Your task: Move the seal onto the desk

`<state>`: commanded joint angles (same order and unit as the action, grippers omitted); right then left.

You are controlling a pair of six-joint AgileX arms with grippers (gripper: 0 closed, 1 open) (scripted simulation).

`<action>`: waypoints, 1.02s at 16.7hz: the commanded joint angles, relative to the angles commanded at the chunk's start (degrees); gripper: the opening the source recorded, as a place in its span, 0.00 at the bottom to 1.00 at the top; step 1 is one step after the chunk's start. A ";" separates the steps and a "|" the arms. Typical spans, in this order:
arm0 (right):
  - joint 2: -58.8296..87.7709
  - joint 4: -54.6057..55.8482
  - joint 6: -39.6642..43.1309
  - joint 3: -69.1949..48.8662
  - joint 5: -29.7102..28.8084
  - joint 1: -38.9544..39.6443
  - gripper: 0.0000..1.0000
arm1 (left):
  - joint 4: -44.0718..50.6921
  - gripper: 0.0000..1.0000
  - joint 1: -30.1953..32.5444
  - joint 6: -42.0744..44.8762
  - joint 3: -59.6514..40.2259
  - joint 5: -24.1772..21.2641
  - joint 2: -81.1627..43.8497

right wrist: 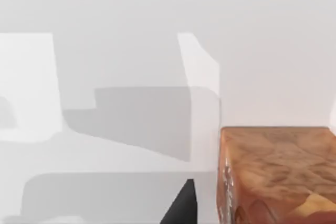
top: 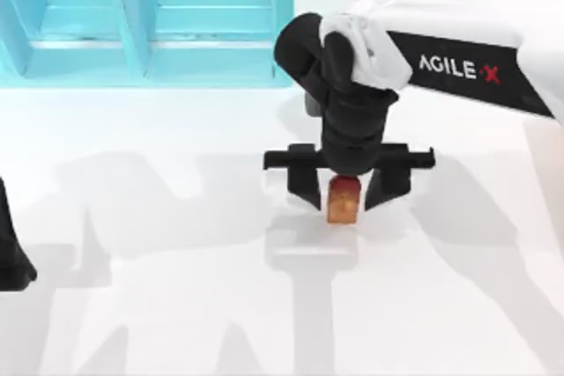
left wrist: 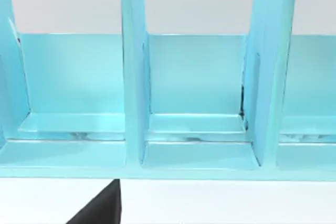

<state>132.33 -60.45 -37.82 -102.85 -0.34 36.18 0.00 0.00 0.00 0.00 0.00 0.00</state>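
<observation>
The seal (top: pixel 345 203), an amber block with a red top, stands upright on the white desk (top: pixel 176 305) just right of centre. My right gripper (top: pixel 345 196) reaches down over it, open, with one black finger on each side and a small gap to the block. In the right wrist view the seal's amber side (right wrist: pixel 278 171) is close up, with a dark fingertip (right wrist: pixel 181 208) apart from it. My left gripper (top: pixel 11 257) is parked at the desk's left edge.
The turquoise shelf unit (top: pixel 141 24) with open compartments stands along the back left, and the left wrist view looks into the shelf's compartments (left wrist: pixel 194 87). Arm shadows fall across the front of the desk.
</observation>
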 joint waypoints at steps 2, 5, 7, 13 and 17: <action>0.00 0.00 0.00 0.00 0.00 0.00 0.98 | 0.00 1.00 0.00 0.00 0.00 0.00 0.00; 0.00 0.00 0.00 0.00 0.00 0.00 1.00 | 0.00 1.00 0.00 0.00 0.00 0.00 0.00; 0.00 0.00 0.00 0.00 0.00 0.00 1.00 | 0.00 1.00 0.00 0.00 0.00 0.00 0.00; 0.01 -0.68 -0.08 -0.83 -0.02 -0.15 1.00 | 0.00 1.00 0.00 0.00 0.00 0.00 0.00; 0.29 -7.50 -0.58 -8.91 -0.18 -0.55 1.00 | 0.00 1.00 0.00 0.00 0.00 0.00 0.00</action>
<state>132.62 -67.95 -38.40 -111.76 -0.52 35.63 0.00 0.00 0.00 0.00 0.00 0.00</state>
